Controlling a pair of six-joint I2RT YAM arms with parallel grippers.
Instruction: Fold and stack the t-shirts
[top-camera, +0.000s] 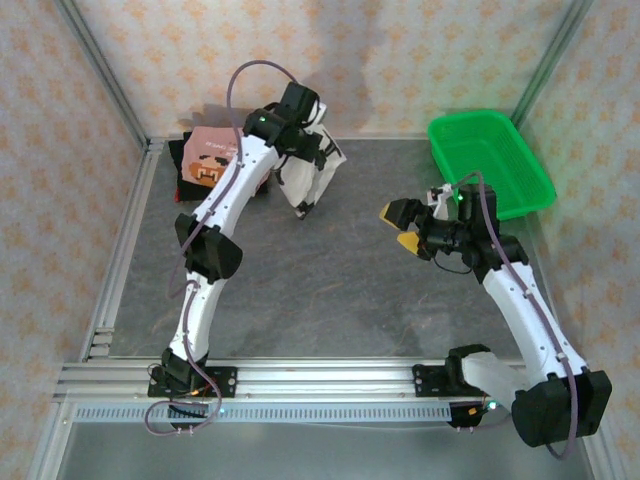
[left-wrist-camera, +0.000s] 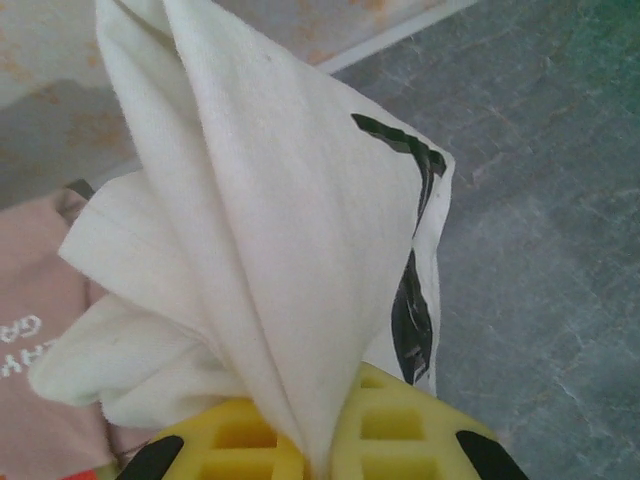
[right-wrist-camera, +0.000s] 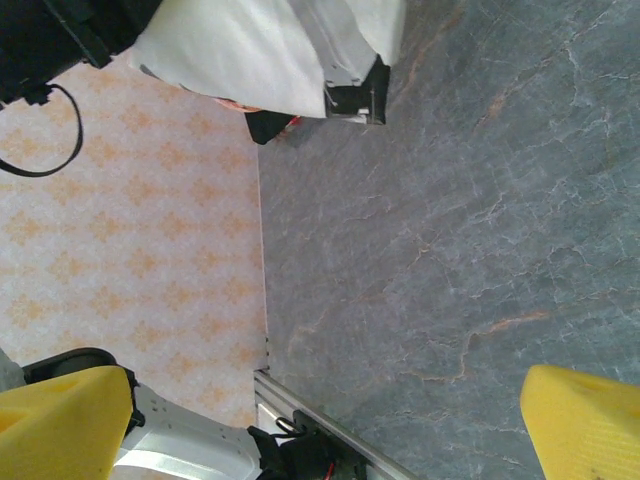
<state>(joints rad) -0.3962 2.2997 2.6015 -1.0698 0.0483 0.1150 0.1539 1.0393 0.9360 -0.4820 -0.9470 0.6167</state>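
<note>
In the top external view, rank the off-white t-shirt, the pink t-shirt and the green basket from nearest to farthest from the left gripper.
1. off-white t-shirt: pinched in the left gripper, hanging just under it at the back centre.
2. pink t-shirt: lying in the back left corner, to the gripper's left.
3. green basket: back right corner, well off to the gripper's right.

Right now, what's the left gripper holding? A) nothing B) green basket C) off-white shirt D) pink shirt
C: in the left wrist view the left gripper is closed on the off-white t-shirt, with the cloth bunched and pinched between its yellow fingers.
</note>
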